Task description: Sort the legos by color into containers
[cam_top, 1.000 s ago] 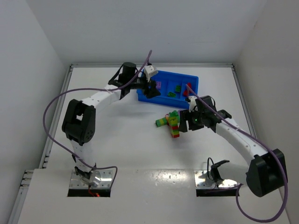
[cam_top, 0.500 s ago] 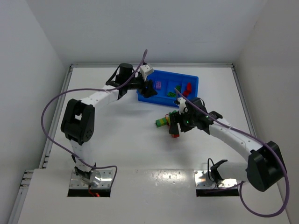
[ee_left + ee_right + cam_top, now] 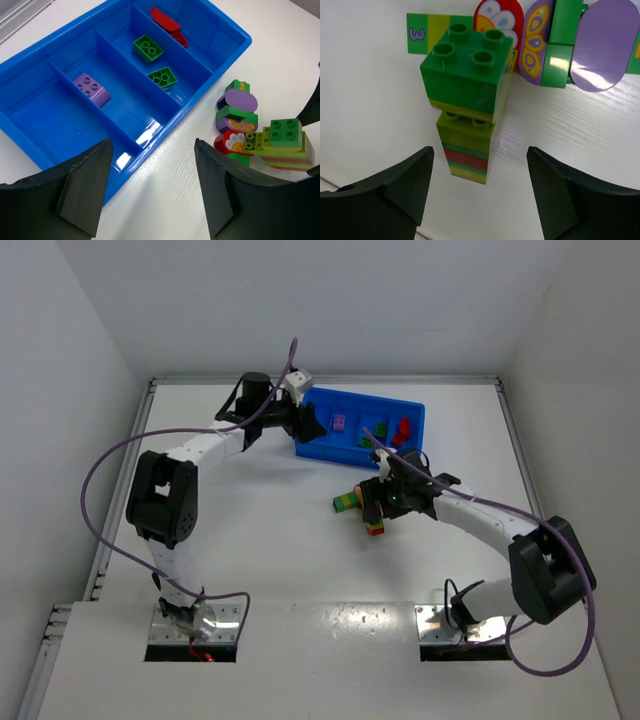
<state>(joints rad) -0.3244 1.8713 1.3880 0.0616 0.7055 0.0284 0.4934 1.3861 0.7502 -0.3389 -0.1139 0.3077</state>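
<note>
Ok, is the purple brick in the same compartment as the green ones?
No, the purple brick lies in the compartment beside the one holding the two green bricks, a divider between them.

One blue tray (image 3: 50, 120) had four compartments. Five loose bricks lay in it — one purple brick (image 3: 91, 89), two green bricks (image 3: 146, 47) (image 3: 162, 77) and two red pieces (image 3: 165, 18) (image 3: 179, 37). Outside lay two multicoloured sticks (image 3: 236, 117) (image 3: 282, 147) of snapped-together bricks. There were two robot arms (image 3: 205, 445) (image 3: 485, 525).

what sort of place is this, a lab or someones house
Probably a robot lab test cell: a white table boxed in by plain white walls, two arms bolted at its near edge, and a blue tray with toy bricks set out for sorting.
</note>
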